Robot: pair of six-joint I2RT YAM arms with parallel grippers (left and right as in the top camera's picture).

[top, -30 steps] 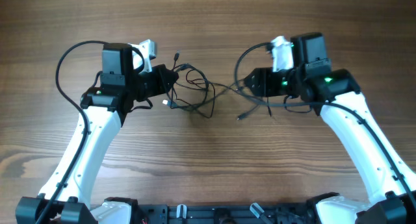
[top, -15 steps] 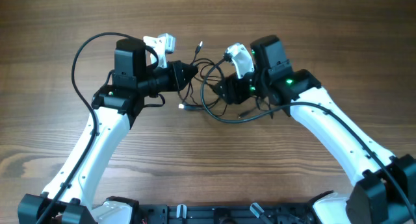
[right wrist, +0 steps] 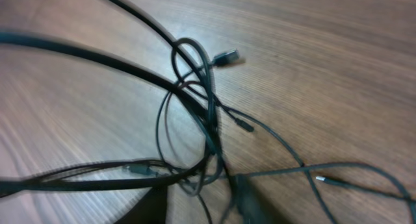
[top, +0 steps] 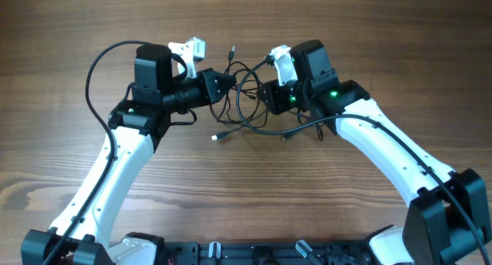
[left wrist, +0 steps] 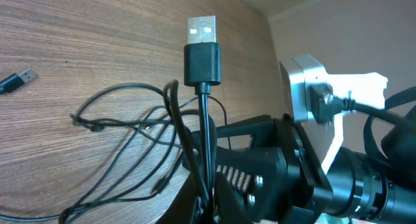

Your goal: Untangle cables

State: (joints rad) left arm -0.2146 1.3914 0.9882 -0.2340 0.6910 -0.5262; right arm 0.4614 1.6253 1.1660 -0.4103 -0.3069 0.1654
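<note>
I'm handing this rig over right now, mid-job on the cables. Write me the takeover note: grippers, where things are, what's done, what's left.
Left gripper: shut on at least two strands of the cables, just below a USB plug, which sticks up past the fingers.
Right gripper: down at the tangle; its wrist view is blurred, so its grip cannot be told.
Cables: one knotted bunch between the two grippers, loops resting on the table; one loose end lies nearer the robot.
Done: no strand separated yet.
Left: pull strands apart, lay each out singly.
</note>
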